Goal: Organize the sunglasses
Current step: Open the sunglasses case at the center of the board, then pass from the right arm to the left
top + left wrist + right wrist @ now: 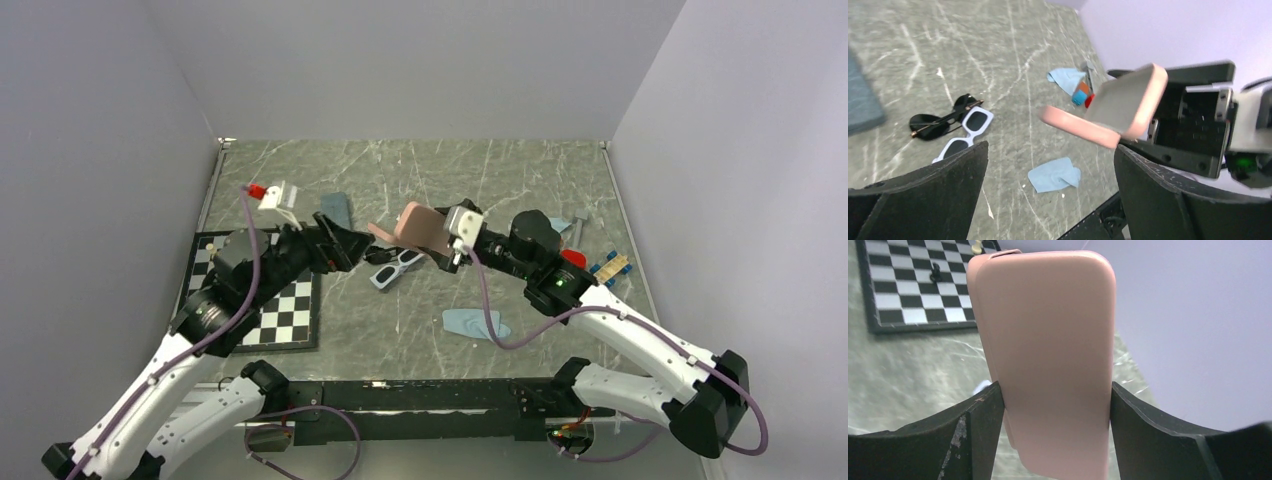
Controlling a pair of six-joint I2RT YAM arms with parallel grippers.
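**A:** Where are the sunglasses?

**B:** Mid-table. The chunky white-framed sunglasses (pixel 398 268) lie flat, their long axis slanting from near-left to far-right as seen from overhead. The thin black-framed sunglasses (pixel 381 256) touch them on the far-left side.

**A:** And the surface?

**B:** A grey-green marbled tabletop (pixel 540 180) between pale grey walls (pixel 400 60), with a black-and-white chessboard (pixel 270 305) on the left.

**A:** The arms?

**B:** The right gripper (pixel 443 250) clamps an oblong pink hard case (pixel 420 228), hinged open and held off the table. The left gripper (pixel 353 246) is spread wide and holds nothing.
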